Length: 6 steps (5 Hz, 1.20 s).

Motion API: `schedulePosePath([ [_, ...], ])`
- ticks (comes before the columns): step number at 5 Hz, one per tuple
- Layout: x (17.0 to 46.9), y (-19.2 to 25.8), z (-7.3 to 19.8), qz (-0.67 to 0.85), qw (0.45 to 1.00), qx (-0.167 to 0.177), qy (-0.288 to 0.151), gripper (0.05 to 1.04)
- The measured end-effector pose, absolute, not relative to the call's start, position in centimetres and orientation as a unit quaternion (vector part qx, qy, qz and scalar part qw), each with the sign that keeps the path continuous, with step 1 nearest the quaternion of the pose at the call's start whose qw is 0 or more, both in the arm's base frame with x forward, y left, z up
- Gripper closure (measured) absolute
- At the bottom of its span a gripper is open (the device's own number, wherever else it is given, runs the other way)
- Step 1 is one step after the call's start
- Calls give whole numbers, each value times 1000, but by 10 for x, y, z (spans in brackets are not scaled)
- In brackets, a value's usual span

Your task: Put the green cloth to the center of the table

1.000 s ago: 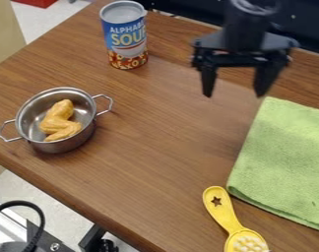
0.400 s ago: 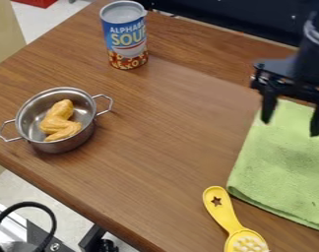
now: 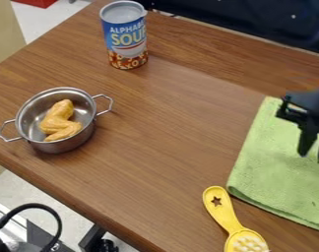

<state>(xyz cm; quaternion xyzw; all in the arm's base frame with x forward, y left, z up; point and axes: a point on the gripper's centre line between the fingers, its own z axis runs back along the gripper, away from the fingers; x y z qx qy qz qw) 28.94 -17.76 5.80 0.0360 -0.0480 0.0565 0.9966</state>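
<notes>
Clearly parted, the fingers of a black gripper hang above the green cloth, spread flat at right on a brown wooden table, just beside a yellow brush.

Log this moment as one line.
gripper: open, over green cloth | cloth: spread flat, right side, not yet centered | yellow brush: beside cloth | soup can: upright

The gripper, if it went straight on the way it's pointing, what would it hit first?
Most likely the green cloth, since the gripper points down over it, though its height above is unclear.
</notes>
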Motion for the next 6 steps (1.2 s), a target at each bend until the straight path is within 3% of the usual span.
schedulePosePath([
  [1,290,-180,51,56,997,28,-50,1023],
  [3,291,-184,46,50,998,6,-45,1031],
  [6,299,-165,38,29,998,13,-46,1031],
])
